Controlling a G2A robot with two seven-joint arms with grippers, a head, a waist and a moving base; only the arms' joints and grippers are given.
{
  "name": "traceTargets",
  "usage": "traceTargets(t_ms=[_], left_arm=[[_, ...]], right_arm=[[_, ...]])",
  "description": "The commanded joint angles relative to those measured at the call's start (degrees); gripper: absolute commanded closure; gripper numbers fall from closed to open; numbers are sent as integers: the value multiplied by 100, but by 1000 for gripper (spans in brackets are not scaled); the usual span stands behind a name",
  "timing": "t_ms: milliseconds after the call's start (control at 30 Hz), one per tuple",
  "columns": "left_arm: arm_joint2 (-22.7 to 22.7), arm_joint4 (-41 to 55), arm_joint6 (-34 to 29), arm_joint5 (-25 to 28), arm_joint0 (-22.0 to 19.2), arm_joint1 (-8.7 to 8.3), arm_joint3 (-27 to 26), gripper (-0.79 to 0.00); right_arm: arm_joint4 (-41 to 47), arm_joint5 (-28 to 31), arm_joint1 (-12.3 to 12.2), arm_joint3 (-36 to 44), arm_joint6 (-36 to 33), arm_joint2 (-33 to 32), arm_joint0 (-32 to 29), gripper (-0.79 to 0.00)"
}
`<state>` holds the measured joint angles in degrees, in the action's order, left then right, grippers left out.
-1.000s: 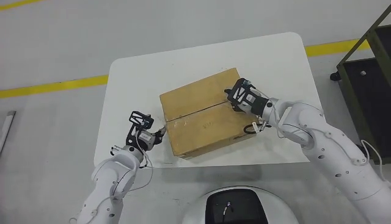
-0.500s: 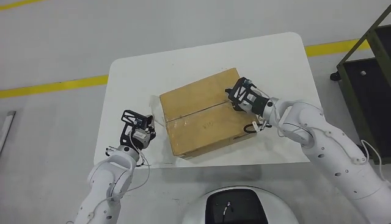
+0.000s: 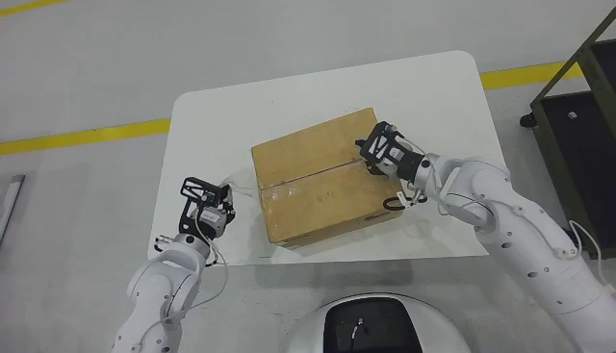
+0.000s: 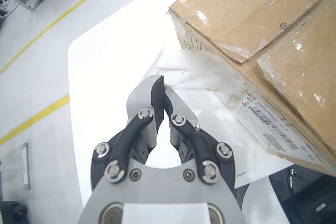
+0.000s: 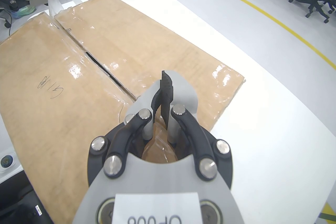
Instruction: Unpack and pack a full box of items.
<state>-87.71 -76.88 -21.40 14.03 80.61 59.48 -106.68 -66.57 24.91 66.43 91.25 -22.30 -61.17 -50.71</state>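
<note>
Grey floor (image 3: 289, 26) with yellow lines (image 3: 87, 138) surrounds the white counter (image 3: 433, 93). Near the counter's middle sits a brown cardboard box (image 3: 308, 156). Its two top flaps are closed and meet at a seam under shiny clear tape. From the box's end wall nearest the left arm, a loose strip of tape (image 4: 199, 72) stretches outward, off the cardboard. Left fingers (image 4: 158, 89) stand just beside that end of the box, clenched on the strip's free end. Right fingers (image 5: 166, 89) are pressed together with nothing seen between them, low over the box top at the seam's opposite end. Whether they touch the cardboard cannot be told.
</note>
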Motion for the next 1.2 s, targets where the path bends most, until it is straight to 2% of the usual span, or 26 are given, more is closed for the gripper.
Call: traceTargets(t_ms=[0,133,167,233,267,333,567,767,833,967,1000,1033,1067,1133,1167], left_arm=[[-26,-60,-36,48,35,-5,-56,0],[-61,-314,-76,220,147,-23,-192,-55],[-75,-312,-81,202,172,-22,-207,-228],[-109,-375,-130,174,217,-23,-247,-332],[-123,-414,-148,170,242,-24,-272,-594],[-172,-511,-172,160,297,-29,-306,-785],[-304,-549,-209,285,569,-36,-259,-785],[-45,-650,37,543,518,-20,35,-785],[85,-734,214,614,394,-11,147,-785],[363,-1242,1069,622,177,5,508,-785],[422,-1373,1204,586,117,10,605,-776],[485,-1379,1289,546,68,21,697,-733],[545,-1383,1350,520,10,33,750,-650],[652,-1495,1417,522,-89,45,840,-573],[697,-1519,1443,498,-124,54,894,-582]], right_arm=[[-2,8,4,-7,-12,3,3,0],[-12,25,15,-24,-35,20,2,0],[-14,29,17,-26,-39,24,-2,0],[-17,31,22,-34,-53,31,-7,0],[-16,32,25,-33,-57,33,-8,0],[-20,38,29,-33,-66,35,-5,0],[-32,65,44,-64,-79,12,54,0],[-54,79,54,-80,-81,0,66,0],[-64,81,57,-78,-95,-3,68,0],[-87,98,61,-62,-120,-14,68,0],[-90,107,60,-52,-129,-24,66,0],[-101,116,57,-43,-149,-37,61,0],[-111,124,54,-36,-159,-59,57,0],[-126,131,47,-36,-184,-102,48,0],[-127,139,45,-32,-186,-115,42,0]])
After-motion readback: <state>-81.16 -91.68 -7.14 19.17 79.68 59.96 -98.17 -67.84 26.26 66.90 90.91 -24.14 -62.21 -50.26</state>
